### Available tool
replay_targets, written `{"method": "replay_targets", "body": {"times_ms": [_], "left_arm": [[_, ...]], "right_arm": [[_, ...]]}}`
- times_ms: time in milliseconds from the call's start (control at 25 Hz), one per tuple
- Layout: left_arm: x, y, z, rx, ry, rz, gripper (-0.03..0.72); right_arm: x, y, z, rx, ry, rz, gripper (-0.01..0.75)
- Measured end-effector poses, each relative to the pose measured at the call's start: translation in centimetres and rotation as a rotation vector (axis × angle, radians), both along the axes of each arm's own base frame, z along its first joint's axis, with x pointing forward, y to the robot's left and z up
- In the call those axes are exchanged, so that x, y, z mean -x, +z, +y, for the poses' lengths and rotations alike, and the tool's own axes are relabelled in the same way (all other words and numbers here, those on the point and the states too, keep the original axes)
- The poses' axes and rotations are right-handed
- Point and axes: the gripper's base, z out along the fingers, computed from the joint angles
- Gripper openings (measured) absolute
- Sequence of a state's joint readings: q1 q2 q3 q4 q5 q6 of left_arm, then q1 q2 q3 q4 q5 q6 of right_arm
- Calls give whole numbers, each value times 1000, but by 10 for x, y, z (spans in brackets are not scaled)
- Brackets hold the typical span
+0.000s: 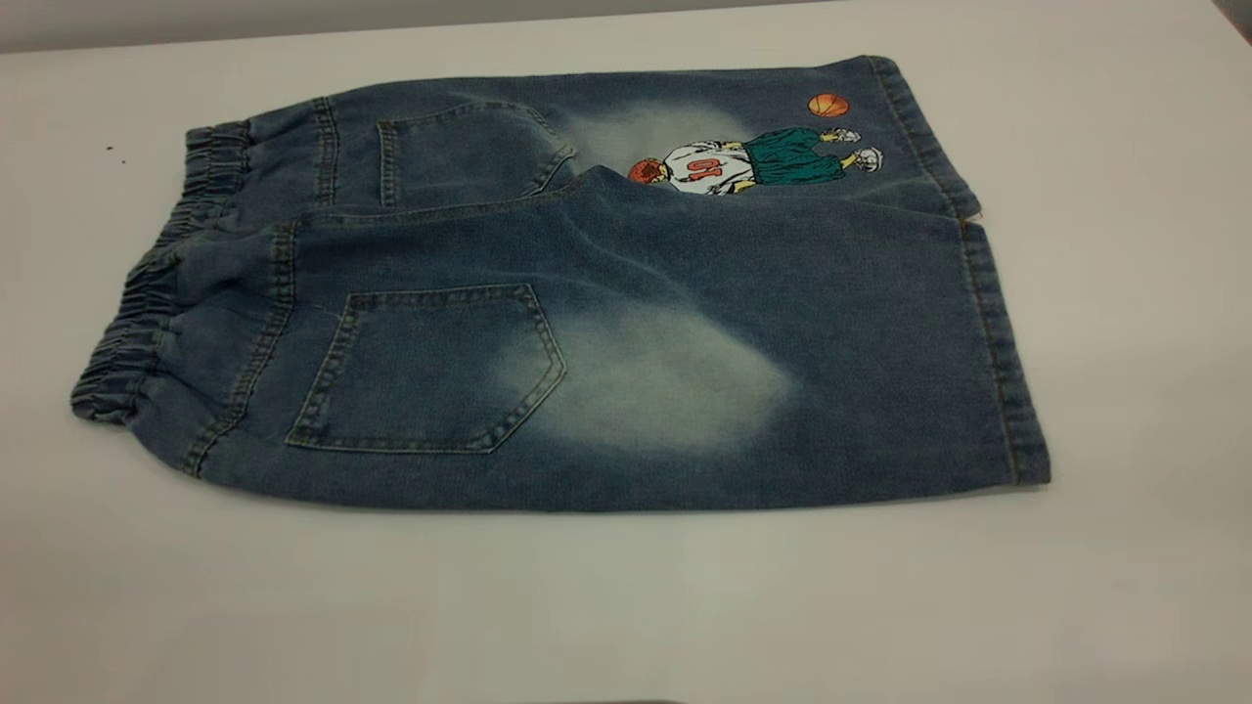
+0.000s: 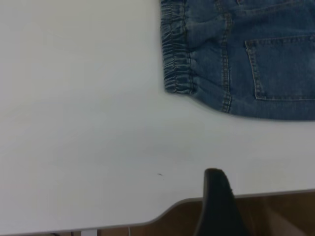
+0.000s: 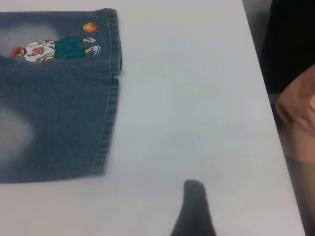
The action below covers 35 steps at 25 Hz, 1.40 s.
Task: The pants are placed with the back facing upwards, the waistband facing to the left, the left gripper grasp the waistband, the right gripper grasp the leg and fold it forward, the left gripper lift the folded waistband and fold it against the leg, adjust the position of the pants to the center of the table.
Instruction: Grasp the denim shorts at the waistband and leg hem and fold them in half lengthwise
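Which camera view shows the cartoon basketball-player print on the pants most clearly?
The exterior view: the print is large there, though the near leg overlaps its lower edge. The right wrist view shows it smaller, near the hem. The left wrist view shows only the waistband end.
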<state>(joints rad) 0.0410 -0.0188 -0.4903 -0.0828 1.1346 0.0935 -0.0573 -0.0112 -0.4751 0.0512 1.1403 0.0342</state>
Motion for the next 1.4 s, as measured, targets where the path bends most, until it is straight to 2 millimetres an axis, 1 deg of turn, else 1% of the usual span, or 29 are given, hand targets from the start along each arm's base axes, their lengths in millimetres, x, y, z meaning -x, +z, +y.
{"method": "replay_targets", "body": {"times_ms": [880, 1040, 1200, 1320, 1400], "left_arm": [[0, 0, 0, 0, 0, 0, 412], [0, 0, 0, 4, -29, 0, 412], [0, 2, 1, 38, -24, 8, 412], [-12, 16, 1, 64, -6, 46, 412], [-29, 28, 0, 83, 6, 85, 412]], "right_arm": [[0, 0, 0, -1, 0, 0, 477], [0, 0, 0, -6, 3, 0, 477], [-1, 3, 2, -58, -8, -6, 477], [-6, 17, 4, -96, 0, 10, 498], [-14, 30, 5, -115, 7, 28, 523]]}}
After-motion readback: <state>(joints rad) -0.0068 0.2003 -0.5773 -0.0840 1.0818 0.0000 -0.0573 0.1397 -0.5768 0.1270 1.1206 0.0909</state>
